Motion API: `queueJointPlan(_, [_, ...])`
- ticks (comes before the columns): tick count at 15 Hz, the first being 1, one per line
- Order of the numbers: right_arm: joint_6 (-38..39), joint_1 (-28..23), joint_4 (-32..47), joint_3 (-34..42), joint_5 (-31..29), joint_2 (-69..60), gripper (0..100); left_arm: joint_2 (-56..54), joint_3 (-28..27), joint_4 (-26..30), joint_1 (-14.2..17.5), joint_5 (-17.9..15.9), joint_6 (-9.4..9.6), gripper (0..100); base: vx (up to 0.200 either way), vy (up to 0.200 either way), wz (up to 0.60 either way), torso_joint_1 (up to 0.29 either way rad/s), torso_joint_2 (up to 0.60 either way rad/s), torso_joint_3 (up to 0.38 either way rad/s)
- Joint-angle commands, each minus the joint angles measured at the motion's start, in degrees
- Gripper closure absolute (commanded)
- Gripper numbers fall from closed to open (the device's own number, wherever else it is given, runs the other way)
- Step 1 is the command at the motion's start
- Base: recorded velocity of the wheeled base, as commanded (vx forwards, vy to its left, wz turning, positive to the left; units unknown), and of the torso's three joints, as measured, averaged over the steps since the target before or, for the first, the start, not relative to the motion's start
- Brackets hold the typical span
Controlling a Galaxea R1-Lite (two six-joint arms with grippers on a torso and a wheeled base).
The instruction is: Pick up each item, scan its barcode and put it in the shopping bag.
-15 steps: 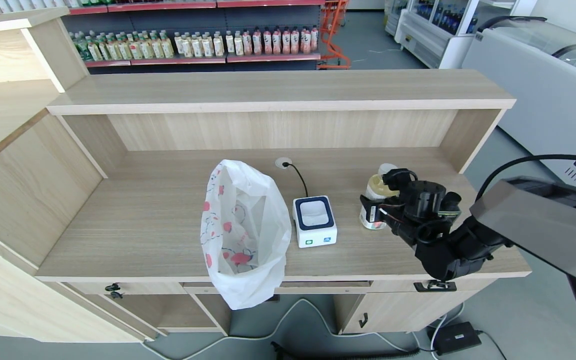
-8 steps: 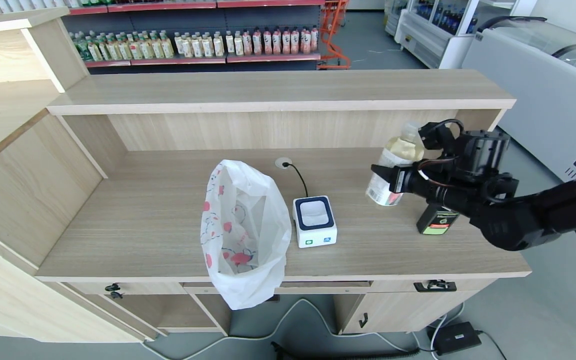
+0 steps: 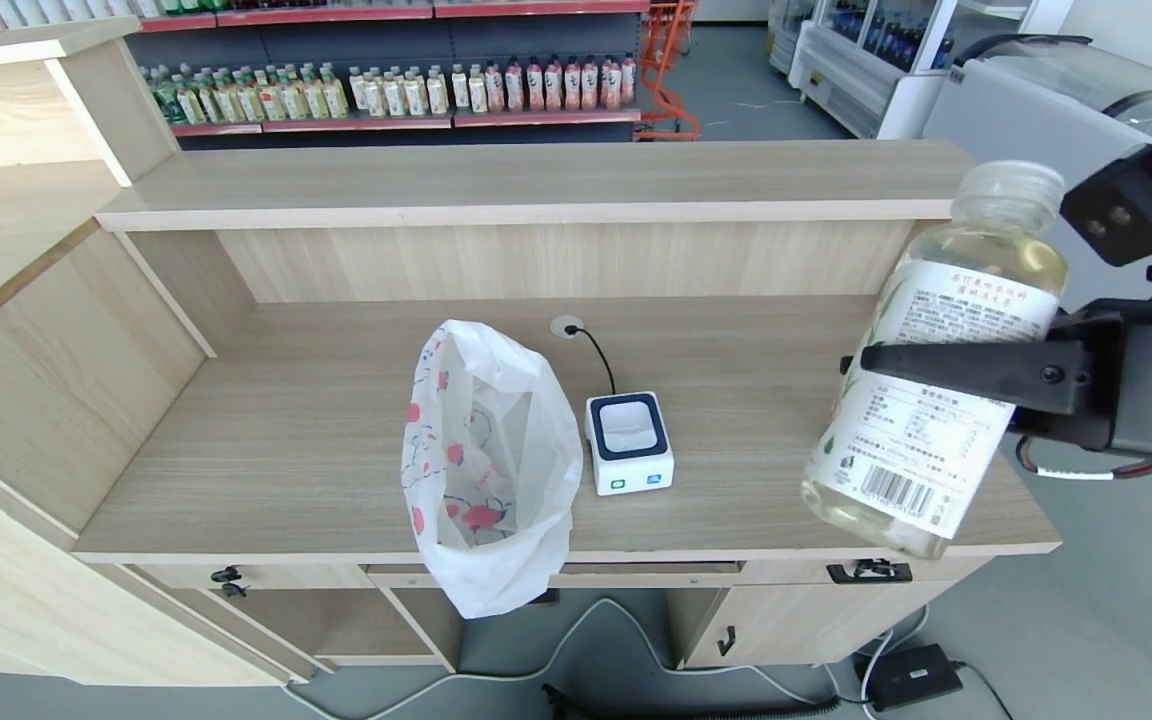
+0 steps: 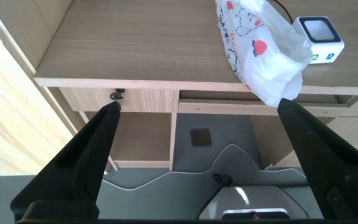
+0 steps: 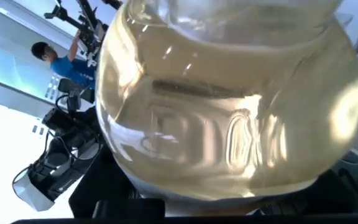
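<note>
Wooden counter, drink shelves, freezers, grey floor.

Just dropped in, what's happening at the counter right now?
The right gripper is shut on a bottle of pale drink, holding it tilted in the air by the right end of the counter, its barcode facing the head camera. The scanner sits beside the open shopping bag. The left gripper hangs open before the counter.

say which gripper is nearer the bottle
Right. The right gripper is shut on the bottle; the left gripper hangs open in front of the counter, well apart from it.
</note>
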Motion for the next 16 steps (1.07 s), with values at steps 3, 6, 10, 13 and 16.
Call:
queueJointPlan(3, [4.4,5.9,0.2,0.9,2.5,-8.5,100,0.0,0.0,0.0,0.0,-0.1,-0.01,0,0.0,0.0,0.0,0.0,0.0,0.0])
queueJointPlan(6, [9.0,7.8,0.2,-1.0,2.7,-11.2,100,0.0,0.0,0.0,0.0,-0.1,-0.01,0,0.0,0.0,0.0,0.0,0.0,0.0])
queueJointPlan(10, [11.1,8.9,1.3,-0.9,3.0,-13.5,100,0.0,0.0,0.0,0.0,0.0,-0.01,0,0.0,0.0,0.0,0.0,0.0,0.0])
queueJointPlan(13, [11.2,9.5,2.8,-0.8,3.0,-15.1,100,0.0,0.0,0.0,0.0,0.0,-0.01,0,0.0,0.0,0.0,0.0,0.0,0.0])
queueJointPlan(16, [11.2,10.1,3.7,-0.9,3.0,-15.6,100,0.0,0.0,0.0,0.0,-0.1,-0.01,0,0.0,0.0,0.0,0.0,0.0,0.0])
